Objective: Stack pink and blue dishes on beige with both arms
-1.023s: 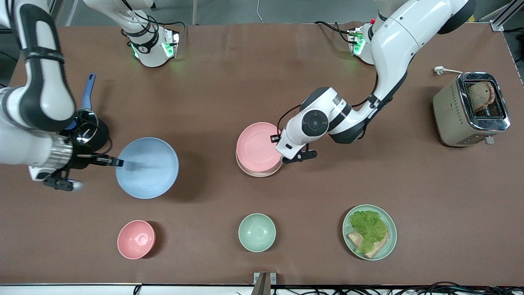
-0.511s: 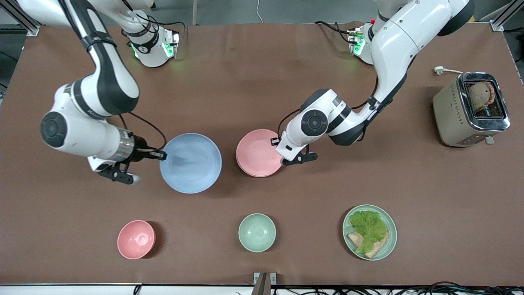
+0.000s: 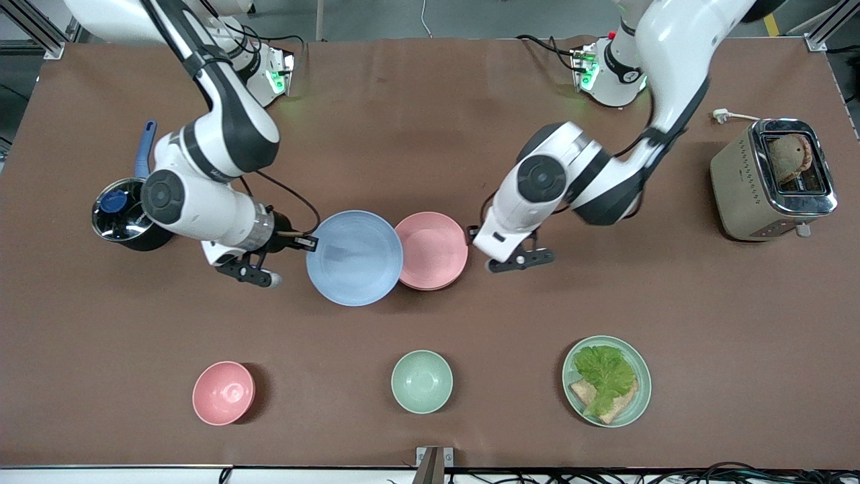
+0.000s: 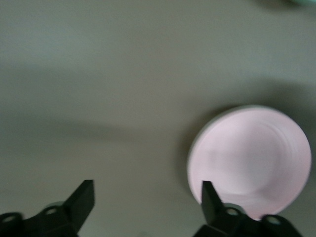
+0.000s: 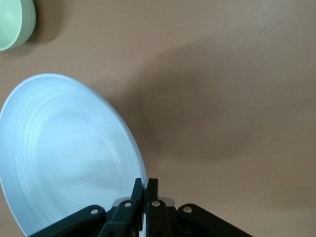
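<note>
My right gripper [image 3: 308,240] is shut on the rim of the light blue plate [image 3: 355,257] and holds it above the table. The blue plate's edge overlaps the pale pink plate [image 3: 435,249] in the front view. In the right wrist view the fingers [image 5: 146,186] pinch the blue plate [image 5: 64,153] at its rim. The pink plate rests at the table's middle on the beige plate, which is almost wholly covered. My left gripper [image 3: 477,236] is open beside the pink plate, toward the left arm's end. In the left wrist view it [image 4: 146,198] holds nothing, with the pink plate [image 4: 252,158] by one fingertip.
A toaster [image 3: 772,178] stands at the left arm's end. Near the front camera sit a small pink bowl [image 3: 223,392], a mint bowl [image 3: 421,381] and a mint plate with lettuce and bread [image 3: 607,381]. A steel pot [image 3: 122,216] is at the right arm's end.
The right arm has carried the blue plate across to the pink plate. The left gripper set the pink plate down on the beige plate, let go and drew away from it.
</note>
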